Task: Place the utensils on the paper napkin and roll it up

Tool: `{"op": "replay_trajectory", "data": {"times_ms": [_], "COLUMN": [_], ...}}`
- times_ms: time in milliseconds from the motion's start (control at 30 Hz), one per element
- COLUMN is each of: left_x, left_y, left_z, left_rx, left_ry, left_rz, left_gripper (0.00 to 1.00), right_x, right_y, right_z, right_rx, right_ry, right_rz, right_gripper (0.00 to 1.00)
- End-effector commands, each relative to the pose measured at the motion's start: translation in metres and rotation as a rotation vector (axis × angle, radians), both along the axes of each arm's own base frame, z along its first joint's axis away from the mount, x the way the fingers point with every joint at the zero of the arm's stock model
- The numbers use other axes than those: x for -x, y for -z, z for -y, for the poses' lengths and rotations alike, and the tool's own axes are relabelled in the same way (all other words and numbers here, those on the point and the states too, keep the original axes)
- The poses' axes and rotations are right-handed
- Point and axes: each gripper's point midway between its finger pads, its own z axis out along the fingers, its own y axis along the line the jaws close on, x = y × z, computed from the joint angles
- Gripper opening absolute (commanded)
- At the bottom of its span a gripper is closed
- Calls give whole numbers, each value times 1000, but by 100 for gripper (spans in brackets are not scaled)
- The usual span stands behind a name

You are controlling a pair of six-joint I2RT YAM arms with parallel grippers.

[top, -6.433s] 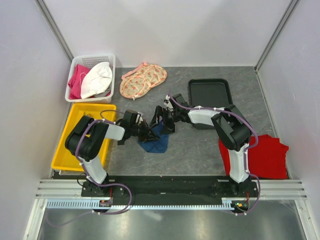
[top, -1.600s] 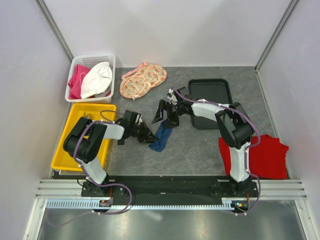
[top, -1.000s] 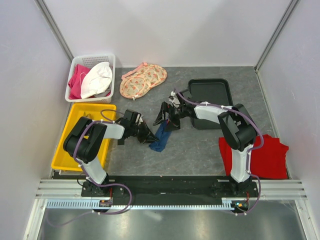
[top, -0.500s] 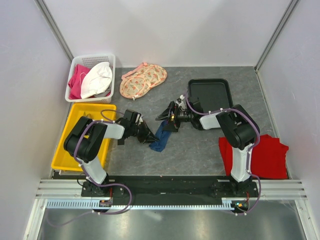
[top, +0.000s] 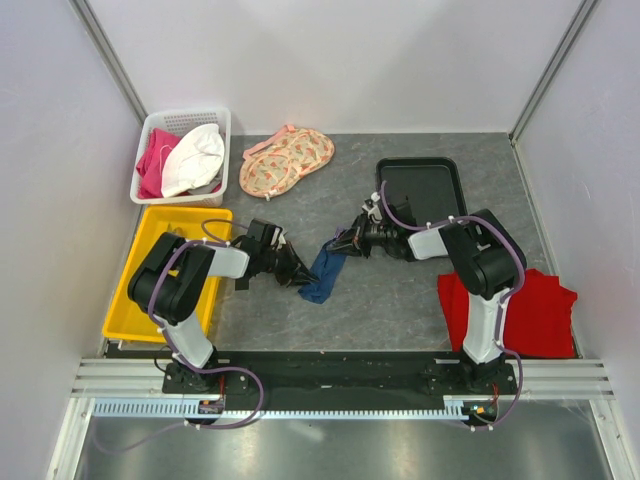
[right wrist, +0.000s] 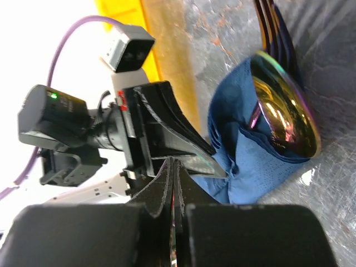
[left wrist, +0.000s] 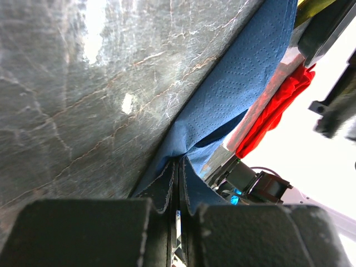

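The paper napkin (top: 322, 276) lies as a narrow dark blue bundle between my two grippers. My left gripper (top: 298, 270) is shut on its left end; in the left wrist view the blue sheet (left wrist: 233, 89) runs straight out from the closed fingertips (left wrist: 178, 162). My right gripper (top: 334, 246) is shut at the bundle's upper end, and nothing shows between its fingers (right wrist: 173, 162). The utensils lie inside the napkin (right wrist: 261, 172). A shiny gold spoon head (right wrist: 283, 119) and dark fork tines (right wrist: 275, 28) stick out of it.
A black tray (top: 420, 185) sits behind the right arm. A red cloth (top: 535, 310) lies at the right. A yellow bin (top: 215, 215) and a white basket (top: 150, 130) with cloths stand at the left. Peach floral fabric (top: 285, 160) lies at the back.
My right gripper has moved sideways beside the napkin's upper end and closed its jaws. The napkin has gone from a wider shape to a narrow bundle. The left gripper has stayed put.
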Motion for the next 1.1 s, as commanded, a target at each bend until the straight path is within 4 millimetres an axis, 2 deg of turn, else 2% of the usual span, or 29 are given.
{"op": "replay_trajectory", "data": {"times_ms": [0,267,533,767,933,1067], "left_x": [1,0,0,1,-5,-14], "left_y": [19,18,19,17,-5,-37], "left_z": [-10,-9,-8,-7,3,14], "left_rx": [-71,-65,-62,-55,17,97], "left_ry": [-22,-18,-16,-5,12,31], "left_rz": [-3,-2,-1,4,53,114], "left_gripper": [2,2,2,2,2,2], "right_x": [7,11,7,5,9,13], "right_y": [9,32,42,58,69,79], "right_z": [-3,0,-1,2,6,10], "right_rx": [32,89,89,126,169,204], "right_ry": [-41,-44,-32,-21,-27,-19], "right_rz": [33,18,20,7,-18,-41], "right_gripper": [0,0,0,0,0,0]}}
